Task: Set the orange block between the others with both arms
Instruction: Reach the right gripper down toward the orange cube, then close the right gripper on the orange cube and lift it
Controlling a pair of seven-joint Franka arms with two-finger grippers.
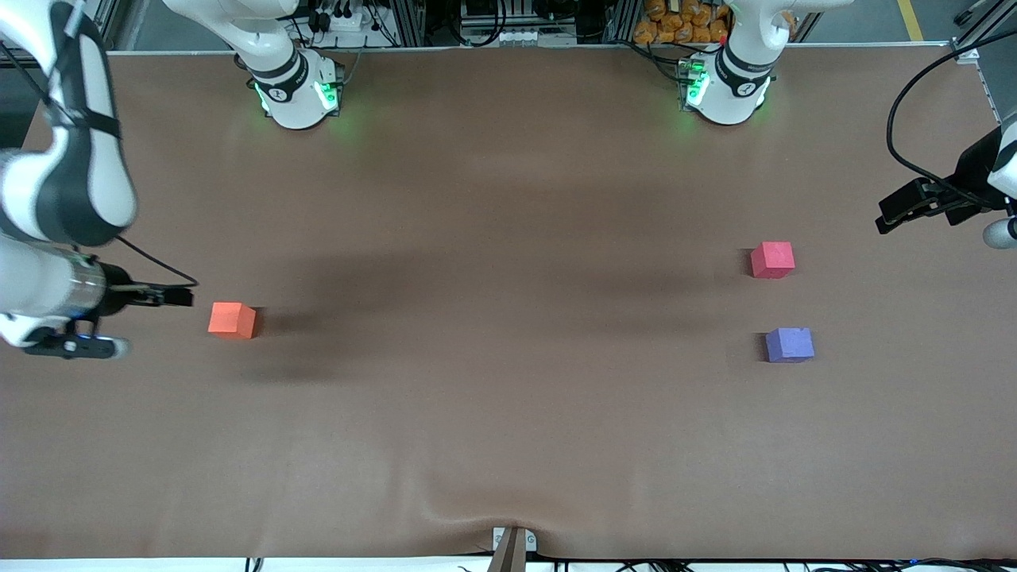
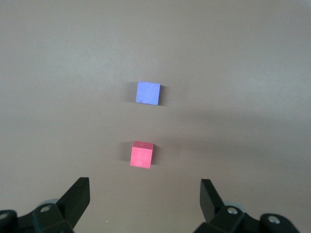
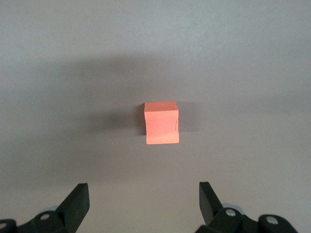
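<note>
The orange block (image 1: 232,320) (image 3: 162,123) sits alone on the brown table toward the right arm's end. My right gripper (image 1: 176,297) (image 3: 143,190) hovers over the table just beside it, open and holding nothing. The others stand toward the left arm's end: a pinkish-red cube (image 1: 772,260) (image 2: 142,155) and, nearer the front camera, a purple-blue cube (image 1: 790,345) (image 2: 148,92), with a cube-wide gap between them. My left gripper (image 1: 891,215) (image 2: 144,187) hangs open over the table's edge at that end, apart from both cubes.
The two arm bases (image 1: 295,94) (image 1: 725,89) stand along the table's back edge. The brown cover (image 1: 508,238) wrinkles near a small bracket (image 1: 513,543) at the front edge. A black cable (image 1: 914,119) loops above the left gripper.
</note>
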